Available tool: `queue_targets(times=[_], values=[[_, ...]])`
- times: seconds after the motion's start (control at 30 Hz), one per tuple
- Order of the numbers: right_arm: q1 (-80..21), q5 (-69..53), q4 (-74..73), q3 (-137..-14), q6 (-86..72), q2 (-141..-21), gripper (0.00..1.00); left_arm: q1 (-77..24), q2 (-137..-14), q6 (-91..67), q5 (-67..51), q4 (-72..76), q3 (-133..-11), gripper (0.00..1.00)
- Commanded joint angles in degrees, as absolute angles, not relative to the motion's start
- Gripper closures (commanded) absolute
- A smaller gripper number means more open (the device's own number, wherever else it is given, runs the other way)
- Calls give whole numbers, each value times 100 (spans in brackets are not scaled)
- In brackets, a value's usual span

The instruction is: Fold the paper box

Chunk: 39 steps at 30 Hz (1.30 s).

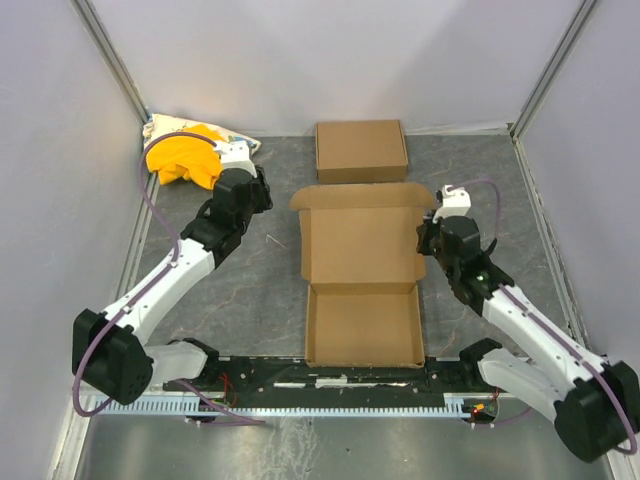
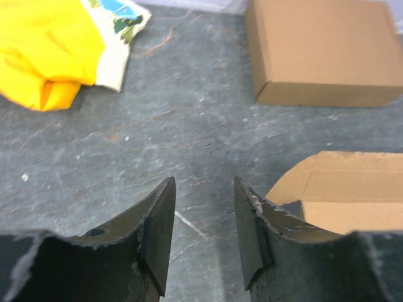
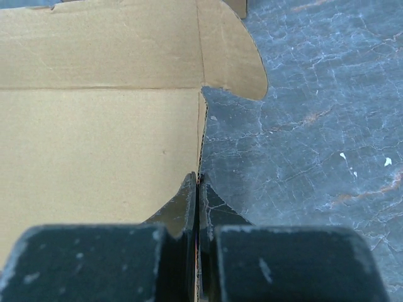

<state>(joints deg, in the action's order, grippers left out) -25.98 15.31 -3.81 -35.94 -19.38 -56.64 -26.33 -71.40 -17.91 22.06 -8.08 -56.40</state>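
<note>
The paper box (image 1: 360, 280) lies in the middle of the table as a brown cardboard tray with its lid open and raised, tilted toward the back. My right gripper (image 1: 428, 238) is shut on the right side edge of the lid panel (image 3: 101, 126); the thin cardboard edge runs between the closed fingers (image 3: 189, 201). My left gripper (image 1: 262, 188) is open and empty, just left of the lid's rounded back-left flap (image 2: 340, 189), over bare table.
A second, closed flat brown cardboard box (image 1: 361, 150) lies behind the paper box, also in the left wrist view (image 2: 321, 53). A yellow cloth bundle (image 1: 185, 155) sits in the back left corner. Grey walls close the table on three sides.
</note>
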Motion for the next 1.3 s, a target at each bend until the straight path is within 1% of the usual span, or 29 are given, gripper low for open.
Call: queue_targets(times=[0.0,0.07,0.13,0.23,0.37,0.53,0.6,0.67,0.8,0.93,1.03,1.27], values=[[-2617,1337,352,-3145,-1887,-4813,98,-2616,-6789,-1753,1638,-73,-5836,49],[-2617,1059,420,-2855,-1784,-4384,98,-2619,-6745,-1728,1513,115,-5821,46],[-2614,751,680,-2522,-1667,-3904,98,-2626,-6768,-1699,1422,297,-5829,42],[-2613,439,913,-2098,-1615,-3138,98,-2617,-6889,-1581,931,383,-5986,40],[-2622,220,425,-2066,-1564,-2611,98,-2620,-6889,-1194,-776,684,-6036,40],[-2623,-201,-158,-2208,-1528,-2412,98,-2633,-6519,-530,-2612,1272,-5699,38],[-2623,-289,-245,-2217,-1568,-2356,98,-2630,-6468,-226,-3381,1112,-5750,37],[-2623,-331,-238,-2183,-1573,-2314,98,-2641,-6511,37,-3793,815,-5877,37],[-2625,-371,-222,-2200,-1542,-2339,98,-2710,-6602,580,-4178,582,-5899,37],[-2628,-433,-273,-2288,-1515,-2391,98,-2824,-6869,1168,-4100,269,-5960,36],[-2618,-495,-300,-2321,-1511,-2385,98,-2901,-7097,1481,-4064,74,-6111,32],[-2623,-705,-399,-2308,-1538,-2256,98,-2921,-7527,1872,-4185,-118,-6453,30]])
